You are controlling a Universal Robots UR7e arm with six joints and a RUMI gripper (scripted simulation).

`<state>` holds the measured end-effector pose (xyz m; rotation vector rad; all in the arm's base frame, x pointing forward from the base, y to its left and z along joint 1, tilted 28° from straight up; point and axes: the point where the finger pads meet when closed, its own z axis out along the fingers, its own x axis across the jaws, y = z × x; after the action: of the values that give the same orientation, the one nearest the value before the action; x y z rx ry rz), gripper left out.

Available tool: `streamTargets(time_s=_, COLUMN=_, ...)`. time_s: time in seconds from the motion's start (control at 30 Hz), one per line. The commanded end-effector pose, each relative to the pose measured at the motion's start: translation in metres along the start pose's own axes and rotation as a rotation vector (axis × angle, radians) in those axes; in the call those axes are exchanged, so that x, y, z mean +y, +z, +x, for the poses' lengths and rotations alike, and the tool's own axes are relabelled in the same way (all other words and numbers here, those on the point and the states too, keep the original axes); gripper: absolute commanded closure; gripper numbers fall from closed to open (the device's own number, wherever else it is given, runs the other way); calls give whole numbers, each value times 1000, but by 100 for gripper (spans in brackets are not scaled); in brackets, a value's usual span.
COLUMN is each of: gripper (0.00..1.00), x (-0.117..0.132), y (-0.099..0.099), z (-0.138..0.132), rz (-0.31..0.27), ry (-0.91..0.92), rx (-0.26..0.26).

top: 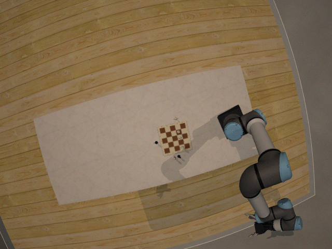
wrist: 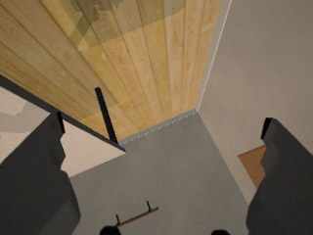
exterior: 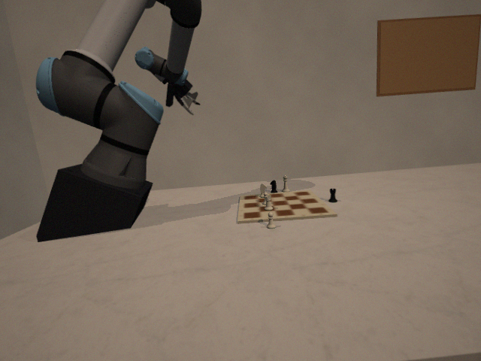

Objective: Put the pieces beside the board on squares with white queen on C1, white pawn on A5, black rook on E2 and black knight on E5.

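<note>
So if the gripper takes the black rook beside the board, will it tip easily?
Probably not much: the black rook looks short with a wide foot. It seems rigid, likely light. The open gripper hangs far off.

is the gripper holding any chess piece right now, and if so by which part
Nothing is held. The gripper is open and empty, raised well away from the board; the black rook stands on the table beside the board.
</note>
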<state>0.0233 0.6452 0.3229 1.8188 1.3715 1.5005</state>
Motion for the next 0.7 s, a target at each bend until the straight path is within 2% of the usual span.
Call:
streamTargets(time_s=0.0, gripper=0, x=-8, y=35, z=-7, rz=-1, ry=-177, rx=-98)
streamTargets(time_s=0.03, gripper=0, x=-8, y=49, z=-13, rz=3, ry=-241, rx=-133)
streamTargets(time_s=0.13, gripper=0, x=-8, y=49, z=-13, rz=3, ry=-241, rx=-133)
streamTargets(time_s=0.2, gripper=0, x=-9, y=77, z=-25, rz=18, ry=-369, rx=-208)
streamTargets(time_s=0.27, gripper=0, x=-9, y=77, z=-25, rz=18, ry=-369, rx=-208)
streamTargets(time_s=0.3, gripper=0, x=-8, y=90, z=-33, rz=29, ry=-434, rx=-248)
streamTargets(time_s=0.37, gripper=0, x=-8, y=90, z=-33, rz=29, ry=-434, rx=-248)
streamTargets(time_s=0.4, gripper=0, x=-7, y=104, z=-40, rz=42, ry=-499, rx=-288)
streamTargets(time_s=0.43, gripper=0, x=-7, y=104, z=-40, rz=42, ry=-499, rx=-288)
streamTargets(time_s=0.47, gripper=0, x=-6, y=117, z=-49, rz=59, ry=-564, rx=-329)
streamTargets(time_s=0.53, gripper=0, x=-6, y=117, z=-49, rz=59, ry=-564, rx=-329)
streamTargets(time_s=0.57, gripper=0, x=-4, y=130, z=-58, rz=78, ry=-628, rx=-371)
streamTargets(time_s=0.67, gripper=0, x=-4, y=130, z=-58, rz=78, ry=-628, rx=-371)
